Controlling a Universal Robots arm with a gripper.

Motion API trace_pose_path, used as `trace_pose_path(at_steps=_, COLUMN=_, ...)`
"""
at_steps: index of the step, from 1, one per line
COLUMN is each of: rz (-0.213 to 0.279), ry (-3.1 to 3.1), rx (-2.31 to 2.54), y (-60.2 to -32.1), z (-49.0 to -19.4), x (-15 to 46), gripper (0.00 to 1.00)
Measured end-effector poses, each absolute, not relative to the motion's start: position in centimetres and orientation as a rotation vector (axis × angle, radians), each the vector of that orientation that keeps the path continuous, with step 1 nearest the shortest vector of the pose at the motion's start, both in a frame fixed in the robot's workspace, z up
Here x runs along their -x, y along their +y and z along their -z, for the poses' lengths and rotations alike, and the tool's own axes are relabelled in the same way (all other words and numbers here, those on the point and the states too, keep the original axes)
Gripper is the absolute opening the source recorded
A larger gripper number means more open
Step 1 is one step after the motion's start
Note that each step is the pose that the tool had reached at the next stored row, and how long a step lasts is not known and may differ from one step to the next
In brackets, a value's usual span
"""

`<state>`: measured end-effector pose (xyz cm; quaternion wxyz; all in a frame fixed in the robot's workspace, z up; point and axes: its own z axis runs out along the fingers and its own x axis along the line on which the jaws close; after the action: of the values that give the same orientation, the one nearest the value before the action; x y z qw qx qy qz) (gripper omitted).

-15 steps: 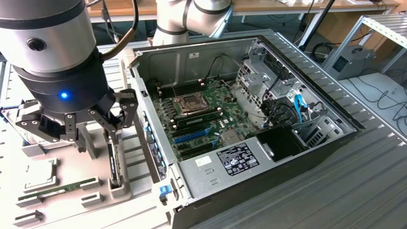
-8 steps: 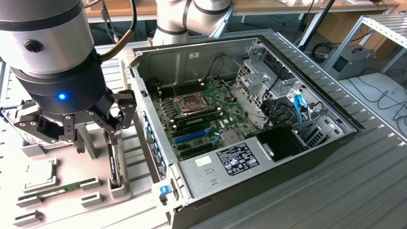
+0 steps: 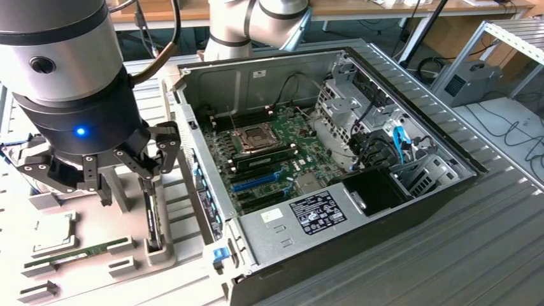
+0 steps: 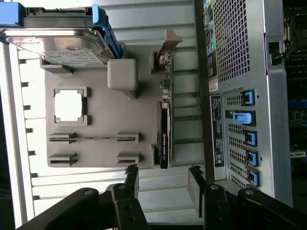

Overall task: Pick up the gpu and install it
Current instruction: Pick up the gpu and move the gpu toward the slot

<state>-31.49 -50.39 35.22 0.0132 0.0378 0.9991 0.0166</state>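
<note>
The gpu [image 3: 153, 223] is a thin black card standing on its edge in a slot of the grey parts holder [image 3: 174, 255], just outside the open computer case [image 3: 340, 210]. In the wrist view the gpu [image 4: 164, 136] runs lengthwise, with its silver bracket [image 4: 168, 48] at the far end. My gripper [image 3: 127, 185] hangs above the holder, open and holding nothing. Seen from the wrist, the gripper [image 4: 163, 176] has its two black fingertips [image 4: 132, 173] standing apart just short of the card's near end, roughly in line with it.
The holder [image 4: 96, 76] also carries a hard drive [image 4: 62, 45], a square processor [image 4: 68, 105] and a slim memory stick [image 4: 93, 138]. The case's rear panel with blue slot clips [image 4: 247, 139] stands close beside the card. Inside lies the motherboard [image 3: 272, 150] with a blue slot [image 3: 255, 182].
</note>
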Motion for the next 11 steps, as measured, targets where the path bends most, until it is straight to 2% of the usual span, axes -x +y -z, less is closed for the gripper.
trace_pose_path(at_steps=11, rz=-0.052, ry=3.112, rx=-0.118, y=-50.39, z=-34.98, x=31.71, gripper=0.54)
